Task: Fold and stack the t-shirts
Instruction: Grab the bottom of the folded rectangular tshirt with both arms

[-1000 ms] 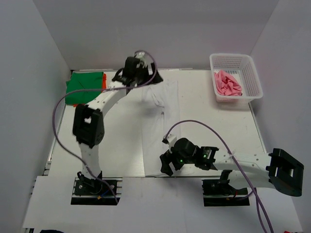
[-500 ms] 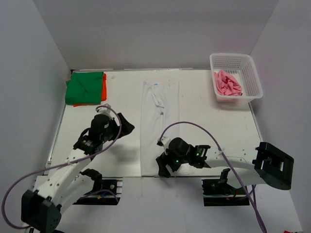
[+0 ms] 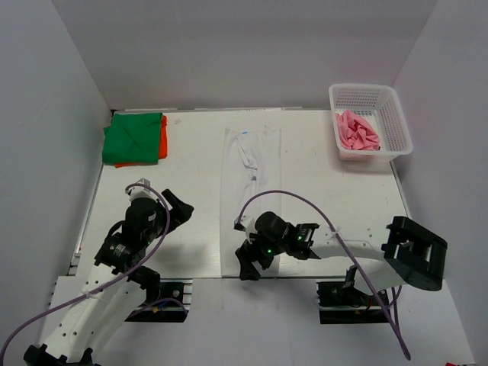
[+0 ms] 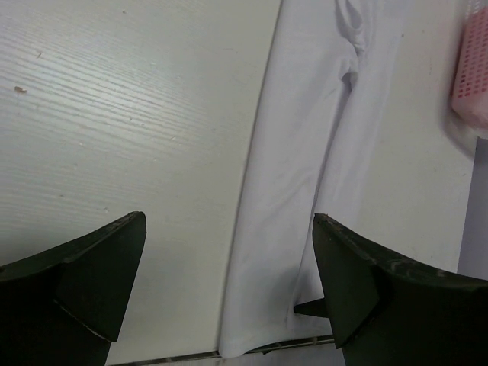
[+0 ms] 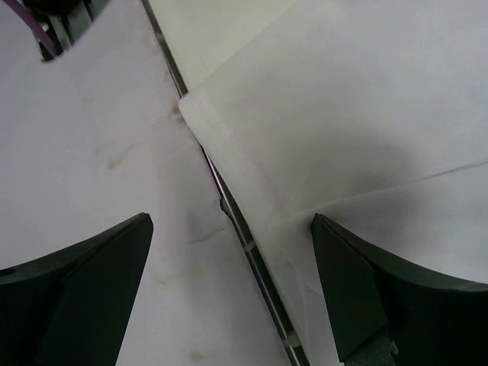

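- Right now we are seeing the white t-shirt (image 3: 250,191) lying flat as a long narrow strip down the middle of the surface (image 3: 320,198). It is running from just short of the far edge to the near edge.
- Its blue label (image 3: 244,133) is showing at the far end, and creases are running along the cloth's length.
- We are holding our left gripper (image 3: 179,210) over the bare left half of the surface, closer to the near edge. It is sitting beside the white t-shirt's left side and apart from it.
- Its jaws are standing wide apart with nothing between them.
- We are keeping our right gripper (image 3: 248,267) at the near edge, above the near end of the white t-shirt.
- In the right wrist view, its jaws are spread wide, gripping nothing, with a near corner of the cloth lying just ahead of them.
- We cannot tell whether its fingers are touching the cloth.
- In the far left corner, the green t-shirt (image 3: 133,137) is lying folded on the orange t-shirt (image 3: 162,137), which is peeking out along its right side.
- At the far right corner, the pink t-shirt (image 3: 357,131) is sitting crumpled inside the basket (image 3: 396,114).
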`<state>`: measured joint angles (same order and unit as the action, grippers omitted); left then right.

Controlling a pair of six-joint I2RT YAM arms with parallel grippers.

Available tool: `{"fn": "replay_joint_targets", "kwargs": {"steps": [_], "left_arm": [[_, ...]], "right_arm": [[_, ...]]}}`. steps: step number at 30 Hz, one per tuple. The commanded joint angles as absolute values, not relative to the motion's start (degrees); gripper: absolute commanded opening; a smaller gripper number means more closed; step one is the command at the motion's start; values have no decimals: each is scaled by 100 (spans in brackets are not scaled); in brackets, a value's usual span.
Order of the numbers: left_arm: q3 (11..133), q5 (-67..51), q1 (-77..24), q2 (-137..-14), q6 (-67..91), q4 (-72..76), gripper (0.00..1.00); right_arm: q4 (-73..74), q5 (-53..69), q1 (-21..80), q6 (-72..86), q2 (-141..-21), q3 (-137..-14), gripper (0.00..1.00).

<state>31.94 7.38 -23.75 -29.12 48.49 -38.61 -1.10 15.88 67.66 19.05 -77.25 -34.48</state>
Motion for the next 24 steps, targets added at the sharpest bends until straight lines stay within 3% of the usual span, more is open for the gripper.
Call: {"fn": "replay_joint_targets", "kwargs": {"steps": [1,15,24], "left_arm": [[3437,914,-2364,-2900,4931,-4280,100],[3199,800,-2364,-2848,4931,-4131,100],[3199,686,-2364,-3023,4931,-4131,100]], "right_arm": [[-334,2013,6820,1714,-8067,-3813,90],[-255,890,6768,2293,-6689,-3156,90],[132,666,6750,2681,-7136,-2979,90]]}}
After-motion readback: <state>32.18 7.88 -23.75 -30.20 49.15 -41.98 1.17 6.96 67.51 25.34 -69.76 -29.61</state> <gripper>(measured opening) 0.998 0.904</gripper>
